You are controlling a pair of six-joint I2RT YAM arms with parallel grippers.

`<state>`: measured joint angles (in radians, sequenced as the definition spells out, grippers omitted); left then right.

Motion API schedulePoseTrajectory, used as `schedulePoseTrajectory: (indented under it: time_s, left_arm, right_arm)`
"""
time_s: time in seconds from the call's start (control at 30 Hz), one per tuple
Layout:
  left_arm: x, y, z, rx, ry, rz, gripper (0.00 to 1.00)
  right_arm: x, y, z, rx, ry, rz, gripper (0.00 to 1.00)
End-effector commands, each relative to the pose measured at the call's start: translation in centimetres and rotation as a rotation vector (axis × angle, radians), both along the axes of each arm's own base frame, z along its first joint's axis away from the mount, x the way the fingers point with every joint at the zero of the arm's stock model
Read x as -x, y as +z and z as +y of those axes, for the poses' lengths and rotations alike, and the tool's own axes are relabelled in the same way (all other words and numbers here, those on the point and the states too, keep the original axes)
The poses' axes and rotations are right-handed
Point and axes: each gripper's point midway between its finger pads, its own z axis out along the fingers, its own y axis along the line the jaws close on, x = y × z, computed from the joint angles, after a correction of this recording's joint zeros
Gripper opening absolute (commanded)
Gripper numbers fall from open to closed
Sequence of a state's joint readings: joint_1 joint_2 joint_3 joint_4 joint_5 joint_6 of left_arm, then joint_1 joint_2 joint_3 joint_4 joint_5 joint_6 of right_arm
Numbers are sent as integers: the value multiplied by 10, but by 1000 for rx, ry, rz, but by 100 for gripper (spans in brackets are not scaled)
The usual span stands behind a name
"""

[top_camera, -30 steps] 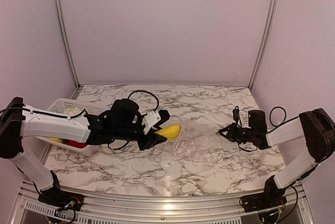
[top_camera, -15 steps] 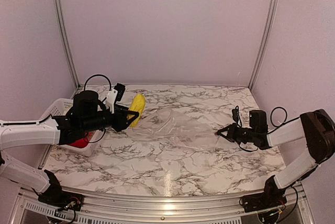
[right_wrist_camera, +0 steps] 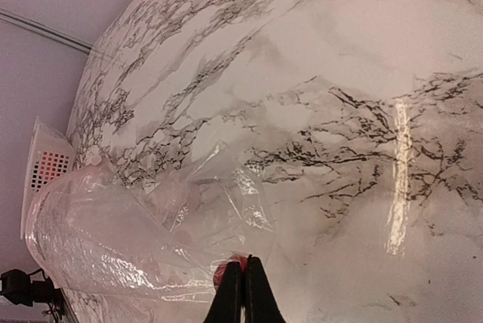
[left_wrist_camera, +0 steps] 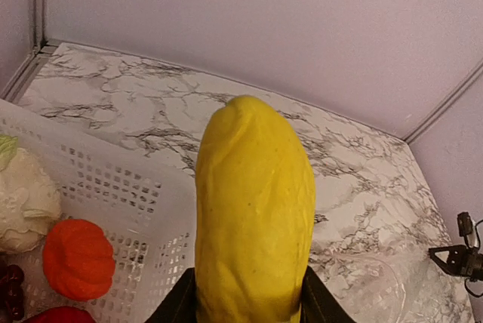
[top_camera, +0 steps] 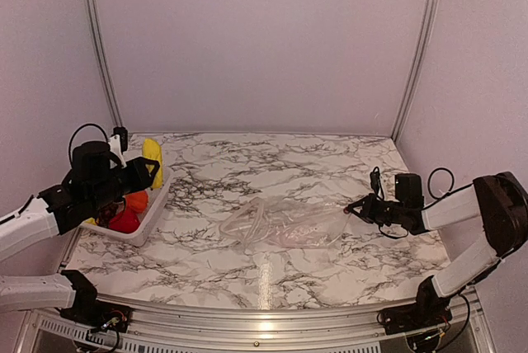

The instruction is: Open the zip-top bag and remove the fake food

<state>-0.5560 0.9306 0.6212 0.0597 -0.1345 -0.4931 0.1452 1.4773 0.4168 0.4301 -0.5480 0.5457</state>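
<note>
The clear zip-top bag (top_camera: 285, 223) lies crumpled and open-mouthed on the marble table; it also shows in the right wrist view (right_wrist_camera: 143, 225). My right gripper (top_camera: 353, 207) is shut on the bag's right corner (right_wrist_camera: 243, 263). My left gripper (top_camera: 153, 173) is shut on a yellow fake-food piece (top_camera: 152, 160), held over the right end of the white mesh basket (top_camera: 148, 219). In the left wrist view the yellow piece (left_wrist_camera: 254, 210) fills the centre. The basket (left_wrist_camera: 113, 179) holds a white cauliflower (left_wrist_camera: 26, 202), an orange piece (left_wrist_camera: 78, 257), a red piece (top_camera: 124, 221) and dark grapes (left_wrist_camera: 11, 293).
The basket stands at the table's left edge against the side wall. Metal rails (top_camera: 99, 48) run up the back corners. Cables hang by the right arm's wrist (top_camera: 375, 180).
My left gripper carried the yellow piece from the table's middle leftward to above the basket. The bag, pulled flat half a second ago, has collapsed into a crumpled tube. The right gripper stayed put.
</note>
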Motion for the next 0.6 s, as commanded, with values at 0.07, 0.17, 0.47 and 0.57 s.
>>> schedulePoseTrajectory:
  time_s: [0.07, 0.17, 0.47, 0.57]
  left_arm:
    - [7, -48, 108, -20, 398, 243, 34]
    - [3, -67, 120, -11, 420, 314, 34]
    - [-7, -107, 128, 5, 424, 464, 82]
    - [-13, -95, 127, -2, 407, 432, 99]
  right_arm:
    - [-13, 17, -5, 40, -2, -52, 0]
    - [-16, 21, -15, 49, -21, -58, 0]
    - [-25, 24, -65, 96, -118, -46, 0]
    - [-24, 13, -73, 144, -147, -9, 0]
